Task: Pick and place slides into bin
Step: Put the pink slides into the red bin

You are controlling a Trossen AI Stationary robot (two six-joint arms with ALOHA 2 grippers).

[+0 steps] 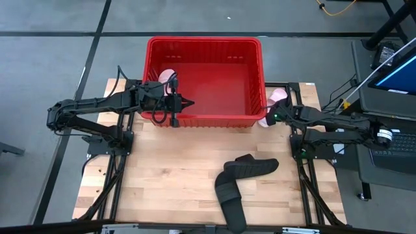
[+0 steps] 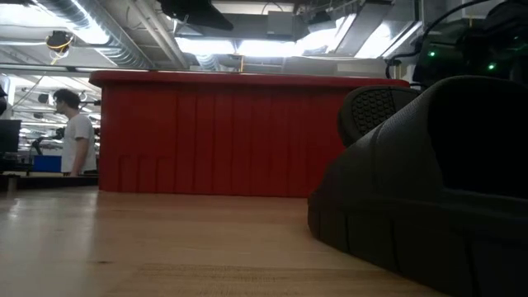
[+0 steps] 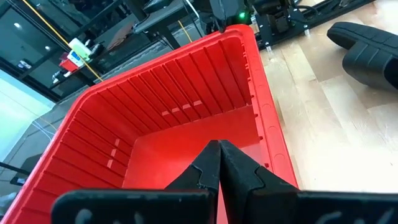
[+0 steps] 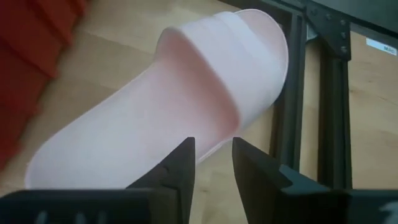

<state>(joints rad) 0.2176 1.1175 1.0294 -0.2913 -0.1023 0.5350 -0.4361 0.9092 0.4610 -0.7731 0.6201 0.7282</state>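
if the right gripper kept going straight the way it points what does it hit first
Most likely the pink slide. The right gripper, jaws open, points at its side edge beside the red bin, and nothing shows between them. How near it already is can't be judged.

Bin fills 12 o'clock part of surface; interior mostly open, one pink slide in its 9 o'clock corner. Left gripper, fingers shut, hangs over bin's 6 o'clock rim. Right gripper, fingers parted, crowds second pink slide just outside bin's 3 o'clock wall. Two black slides block 5 o'clock area. Surface toward 7 o'clock bare.
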